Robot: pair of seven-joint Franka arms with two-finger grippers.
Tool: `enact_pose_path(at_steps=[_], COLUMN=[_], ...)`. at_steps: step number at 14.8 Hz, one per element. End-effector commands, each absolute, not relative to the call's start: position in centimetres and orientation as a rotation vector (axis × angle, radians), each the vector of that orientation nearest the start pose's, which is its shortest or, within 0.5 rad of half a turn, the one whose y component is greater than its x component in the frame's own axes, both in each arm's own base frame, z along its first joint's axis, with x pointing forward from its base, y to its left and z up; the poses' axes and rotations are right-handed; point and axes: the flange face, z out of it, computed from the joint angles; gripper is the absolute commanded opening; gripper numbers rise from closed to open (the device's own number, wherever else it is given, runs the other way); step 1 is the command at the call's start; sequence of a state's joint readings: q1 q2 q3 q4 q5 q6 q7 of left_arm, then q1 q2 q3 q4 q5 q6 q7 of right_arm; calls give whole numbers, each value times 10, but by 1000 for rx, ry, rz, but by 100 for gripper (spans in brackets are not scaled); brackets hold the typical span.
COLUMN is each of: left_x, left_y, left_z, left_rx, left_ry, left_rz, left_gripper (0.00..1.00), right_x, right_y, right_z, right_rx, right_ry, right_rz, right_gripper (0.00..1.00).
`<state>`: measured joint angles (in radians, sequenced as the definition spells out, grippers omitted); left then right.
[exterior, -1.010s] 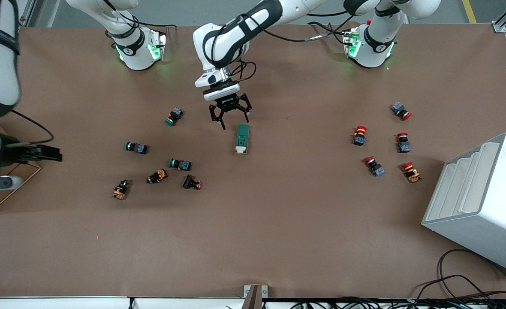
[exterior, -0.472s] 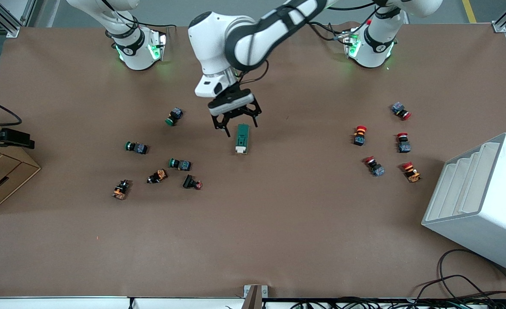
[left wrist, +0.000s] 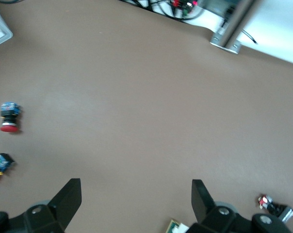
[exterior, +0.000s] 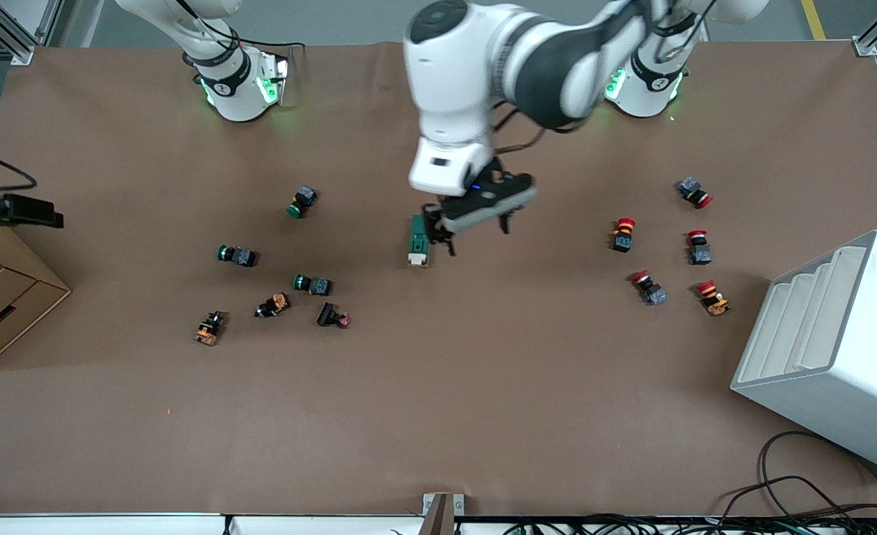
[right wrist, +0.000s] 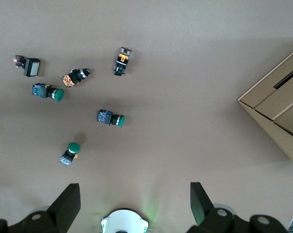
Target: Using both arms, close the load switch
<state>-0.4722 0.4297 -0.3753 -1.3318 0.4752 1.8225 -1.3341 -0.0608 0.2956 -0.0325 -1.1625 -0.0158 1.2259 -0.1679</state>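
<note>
The load switch (exterior: 418, 241), a dark green block with a white lever end, lies flat at the table's middle. Its corner also shows in the left wrist view (left wrist: 177, 226). My left gripper (exterior: 476, 223) hangs high and open just beside the switch, toward the left arm's end. In its wrist view (left wrist: 135, 193) the fingers are spread wide with bare table between them. My right gripper (right wrist: 132, 194) is open and empty, held high over the right arm's end of the table, looking down on its own base (right wrist: 124, 221).
Green and orange buttons (exterior: 312, 284) are scattered toward the right arm's end. Red-capped buttons (exterior: 623, 233) lie toward the left arm's end. A white rack (exterior: 832, 349) stands at that end, a cardboard box (exterior: 0, 305) at the other.
My left arm has swung round, and its gripper moved from the switch's farther end to beside it, toward the left arm's end. The right arm has pulled almost out of the front view.
</note>
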Motion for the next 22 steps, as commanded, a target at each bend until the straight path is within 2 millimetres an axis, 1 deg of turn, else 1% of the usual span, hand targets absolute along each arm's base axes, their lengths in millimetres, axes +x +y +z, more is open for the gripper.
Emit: enact_pose_path(at_steps=[1, 2, 3, 4, 5, 6, 8, 9, 10, 11, 12, 13, 14, 15, 16, 17, 18, 19, 20, 21, 22], left_x=[542, 547, 554, 563, 574, 582, 594, 600, 601, 597, 590, 584, 575, 566, 555, 544, 533, 525, 516, 504, 496], left_y=[-391, -372, -350, -329, -304, -283, -233, -215, -193, -176, -166, -140, -124, -109, -98, -85, -77, -69, -59, -51, -49], left_z=[540, 546, 553, 562, 571, 576, 587, 588, 601, 620, 635, 647, 652, 662, 667, 668, 669, 666, 668, 668, 668], left_rx=[-2954, -2943, -2929, -2933, -2946, -2961, -3003, -3022, -3039, -3072, -3097, -3094, -3087, -3090, -3086, -3080, -3086, -3113, -3138, -3144, -3147], left_ry=[-609, -525, -444, -382, -365, -371, -348, -298, -225, -142, -55, -45, -38, -7, 30, 53, 65, 66, 56, 44, 37], left_rz=[-346, -312, -281, -274, -261, -236, -166, -142, -153, -171, -188, -180, -137, -112, -73, -51, -37, -16, -9, -4, -1], left_gripper=[100, 100, 100, 100, 100, 100, 100, 100, 100, 100, 100, 100, 100, 100, 100, 100, 100, 100, 100, 100, 100], right_x=[583, 581, 576, 571, 563, 558, 547, 544, 540, 537, 535, 532, 525, 517, 511, 509, 509, 509, 509, 509, 509], right_y=[-52, -50, -49, -48, -45, -36, -32, -32, -32, -31, -31, -30, -29, -29, -28, -29, -29, -30, -30, -31, -32], right_z=[635, 637, 645, 648, 656, 658, 664, 667, 668, 670, 669, 667, 666, 665, 663, 663, 662, 663, 663, 664, 665], right_rx=[-3109, -3113, -3116, -3116, -3119, -3123, -3128, -3128, -3128, -3130, -3130, -3131, -3133, -3137, -3137, -3137, -3136, -3135, -3134, -3134, -3134], right_ry=[-52, -17, -19, -21, -28, -51, -50, -50, -50, -55, -55, -57, -60, -63, -63, -61, -63, -61, -59, -57, -56], right_rz=[320, 316, 295, 292, 276, 274, 253, 246, 243, 239, 234, 224, 198, 160, 138, 135, 142, 144, 147, 144, 147], right_gripper=[100, 100, 100, 100, 100, 100, 100, 100, 100, 100, 100, 100, 100, 100, 100, 100, 100, 100, 100, 100, 100])
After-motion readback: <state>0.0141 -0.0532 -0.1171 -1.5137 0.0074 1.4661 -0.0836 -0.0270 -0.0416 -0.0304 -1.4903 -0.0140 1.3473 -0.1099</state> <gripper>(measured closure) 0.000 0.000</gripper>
